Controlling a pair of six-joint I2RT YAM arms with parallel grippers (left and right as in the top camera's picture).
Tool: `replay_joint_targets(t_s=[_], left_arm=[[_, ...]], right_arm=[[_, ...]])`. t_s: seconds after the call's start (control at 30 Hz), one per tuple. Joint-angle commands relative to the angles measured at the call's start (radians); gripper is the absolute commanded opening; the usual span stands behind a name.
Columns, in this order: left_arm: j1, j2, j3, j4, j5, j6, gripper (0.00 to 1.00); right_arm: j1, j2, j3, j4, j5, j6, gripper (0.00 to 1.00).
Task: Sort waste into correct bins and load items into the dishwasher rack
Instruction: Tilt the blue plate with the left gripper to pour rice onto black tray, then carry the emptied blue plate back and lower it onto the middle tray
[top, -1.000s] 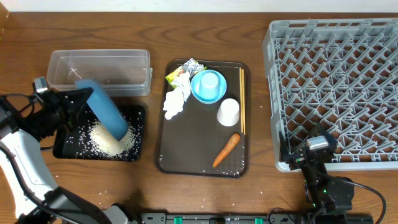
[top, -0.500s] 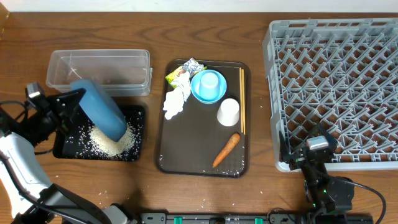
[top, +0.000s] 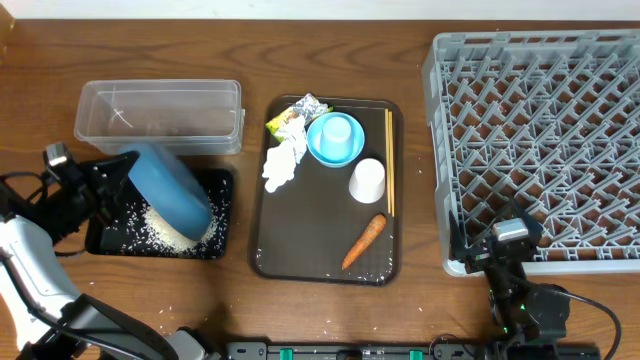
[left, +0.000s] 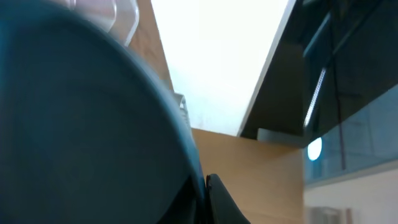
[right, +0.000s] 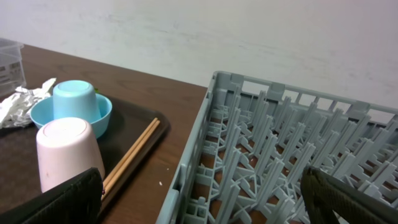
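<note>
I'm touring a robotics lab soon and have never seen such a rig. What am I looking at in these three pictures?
Two robot arms work at a wooden table. One picture looks down from above; the other two come from a camera on each arm's wrist. The left end effector is shut on a blue bowl, tilting it over a black tray where white rice lies; up close, that bowl fills most of the left wrist picture. Beside it stands a clear tub. The brown tray in the middle carries a light blue cup inside a bowl, a white cup, chopsticks, a carrot, a tissue and a snack wrapper. On the right is the grey dishwasher rack. The right end effector is open and holds nothing, near the rack's corner.
</note>
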Motion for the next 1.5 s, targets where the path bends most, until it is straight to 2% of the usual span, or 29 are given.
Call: replay_joint_targets(t_s=[0.0, 0.07, 0.13, 0.2, 0.27, 0.33, 0.37, 0.43, 0.5, 0.57, 0.77, 0.97, 1.03, 1.13, 1.23, 1.47], left_arm=[[0.013, 0.006, 0.005, -0.050, 0.066, 0.063, 0.06], [0.013, 0.005, 0.005, -0.018, 0.077, 0.134, 0.06], [0.013, 0.006, 0.005, -0.037, 0.019, 0.097, 0.06], [0.013, 0.005, 0.005, -0.061, 0.027, 0.111, 0.06], [0.013, 0.006, 0.005, -0.037, -0.061, 0.073, 0.06], [0.013, 0.004, 0.005, -0.088, -0.041, 0.063, 0.06], [0.013, 0.002, 0.005, -0.093, -0.003, 0.106, 0.06], [0.013, 0.000, 0.005, -0.090, -0.010, 0.126, 0.06], [0.008, -0.007, 0.005, -0.157, -0.006, 0.127, 0.06], [-0.007, -0.031, 0.005, -0.225, -0.006, 0.167, 0.06], [-0.107, -0.174, 0.023, -0.236, -0.092, 0.189, 0.06], [-0.323, -0.349, 0.050, -0.215, -0.453, 0.096, 0.06], [-0.434, -0.401, 0.050, -0.195, -0.580, 0.057, 0.06], [-0.617, -0.454, 0.050, -0.142, -0.674, 0.003, 0.06], [-0.787, -0.473, 0.050, -0.074, -0.752, -0.042, 0.06], [-1.147, -0.401, 0.032, -0.010, -1.063, -0.193, 0.07]], right_arm=[[-0.011, -0.005, -0.002, -0.003, 0.002, -0.008, 0.99], [-0.011, -0.005, -0.002, -0.003, 0.002, -0.008, 0.99], [-0.011, -0.005, -0.002, -0.003, 0.002, -0.008, 0.99], [-0.011, -0.005, -0.002, -0.003, 0.002, -0.008, 0.99], [-0.011, -0.005, -0.002, -0.003, 0.002, -0.008, 0.99], [-0.011, -0.005, -0.002, -0.003, 0.002, -0.008, 0.99], [-0.011, -0.005, -0.002, -0.003, 0.002, -0.008, 0.99], [-0.011, -0.005, -0.002, -0.003, 0.002, -0.008, 0.99], [-0.011, -0.005, -0.002, -0.003, 0.002, -0.008, 0.99], [-0.011, -0.005, -0.002, -0.003, 0.002, -0.008, 0.99], [-0.011, -0.005, -0.002, -0.003, 0.002, -0.008, 0.99], [-0.011, -0.005, -0.002, -0.003, 0.002, -0.008, 0.99], [-0.011, -0.005, -0.002, -0.003, 0.002, -0.008, 0.99], [-0.011, -0.005, -0.002, -0.003, 0.002, -0.008, 0.99], [-0.011, -0.005, -0.002, -0.003, 0.002, -0.008, 0.99], [-0.011, -0.005, -0.002, -0.003, 0.002, -0.008, 0.99]])
